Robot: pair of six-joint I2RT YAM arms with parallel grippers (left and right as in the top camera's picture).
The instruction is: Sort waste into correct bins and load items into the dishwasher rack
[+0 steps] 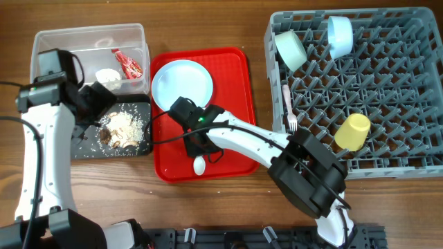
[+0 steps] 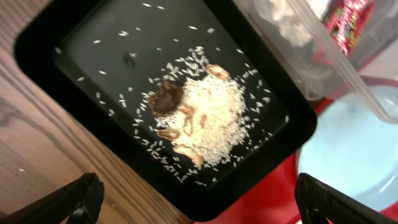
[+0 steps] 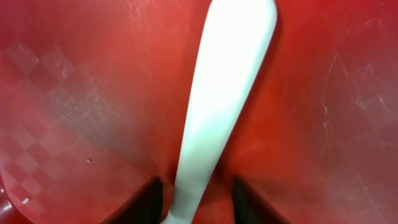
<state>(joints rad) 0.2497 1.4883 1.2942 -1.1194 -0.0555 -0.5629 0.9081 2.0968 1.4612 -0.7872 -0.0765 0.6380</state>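
My right gripper [image 1: 197,144] is down on the red serving tray [image 1: 235,138]. It is closing, with its fingers [image 3: 196,200] on either side of the white spoon's handle [image 3: 217,93] and a small gap on each side. The spoon's bowl [image 1: 199,165] shows near the tray's front edge. My left gripper [image 2: 199,202] is open and empty above the black tray's [image 2: 93,68] corner, which holds rice and brown food scraps [image 2: 205,118]. The clear tub [image 1: 90,38] holds the red wrapper [image 1: 129,63] and the white tissue [image 1: 109,76]. The pale blue plate [image 1: 181,83] lies on the red tray.
The grey dishwasher rack [image 1: 387,90] on the right holds a mint bowl [image 1: 291,50], a pale blue bowl [image 1: 340,36], a yellow cup [image 1: 353,131] and a white fork [image 1: 288,111]. The black tray [image 1: 90,149] sits in front of the tub, against the red tray's left side.
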